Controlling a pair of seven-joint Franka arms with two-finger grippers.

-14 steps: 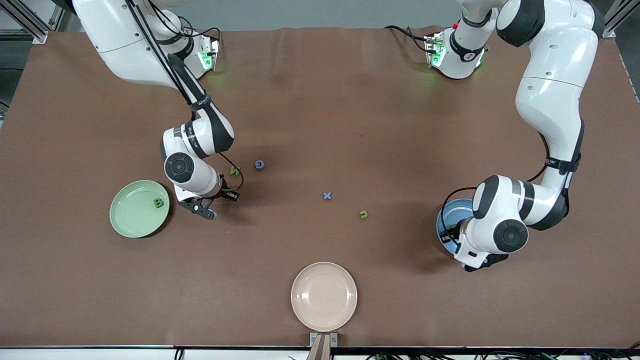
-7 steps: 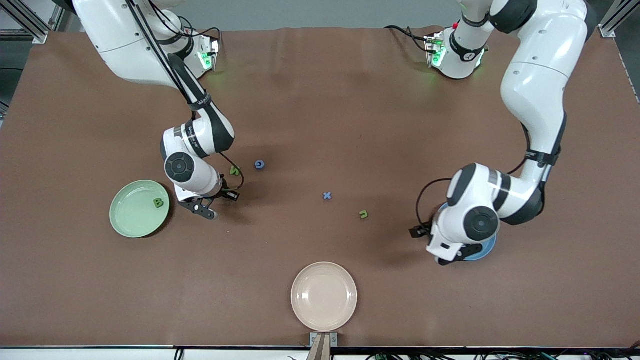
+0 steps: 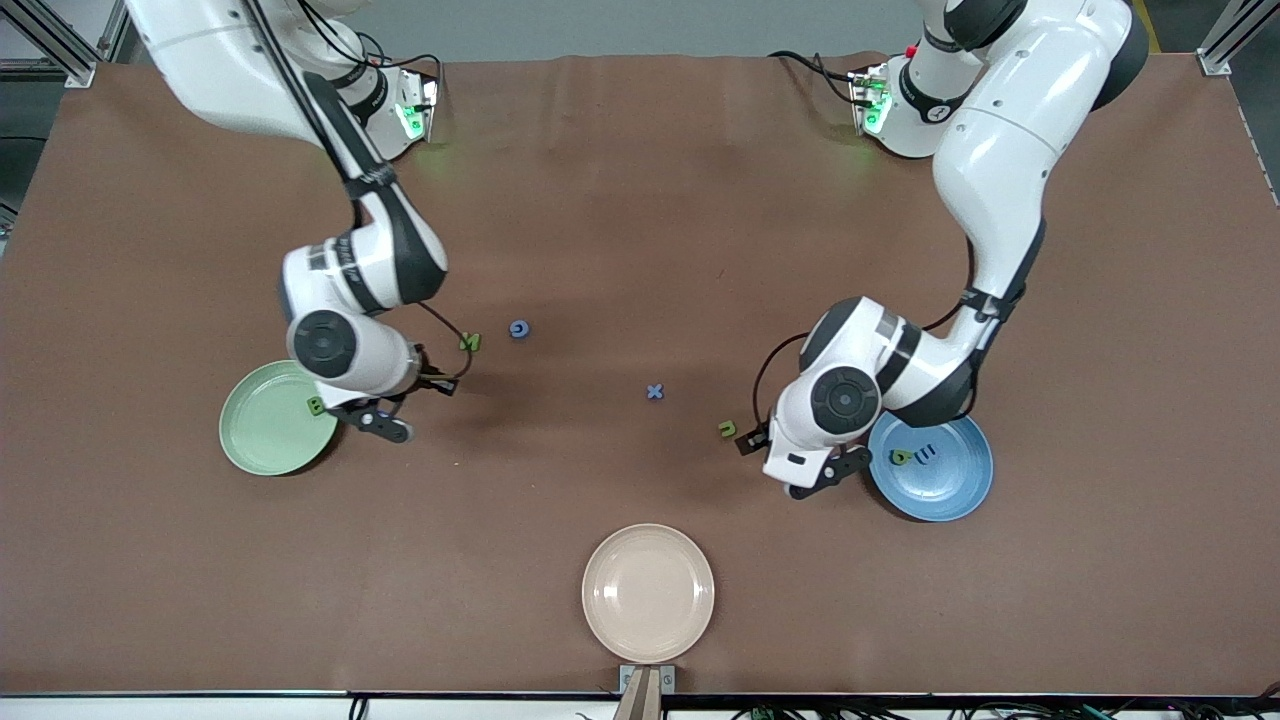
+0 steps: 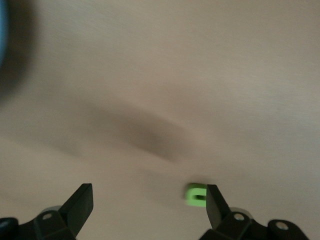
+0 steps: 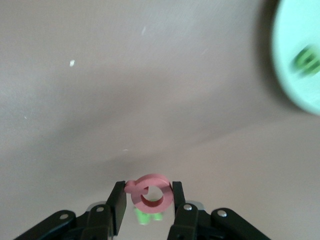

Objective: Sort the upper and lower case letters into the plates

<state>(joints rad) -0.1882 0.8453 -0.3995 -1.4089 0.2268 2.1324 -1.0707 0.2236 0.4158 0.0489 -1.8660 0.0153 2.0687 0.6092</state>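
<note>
Sorting partly done: three letters plated, one carried, four loose.

We pinch a pink letter point(image 5: 151, 191) in the right gripper point(image 3: 385, 421) beside the green plate point(image 3: 262, 440); the left gripper point(image 3: 815, 475), jaws spread, hangs near a green letter point(image 3: 727, 429) by the blue plate point(image 3: 950, 490); brown bench point(image 3: 640, 180).

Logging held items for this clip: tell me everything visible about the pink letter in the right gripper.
The pink letter is a small chunky ring with a short tail, like a Q, matte like foam or plastic. It lies flat, clamped between the right gripper's black fingers, lifted off the brown table beside the pale green plate. A green piece shows just beneath it.
</note>
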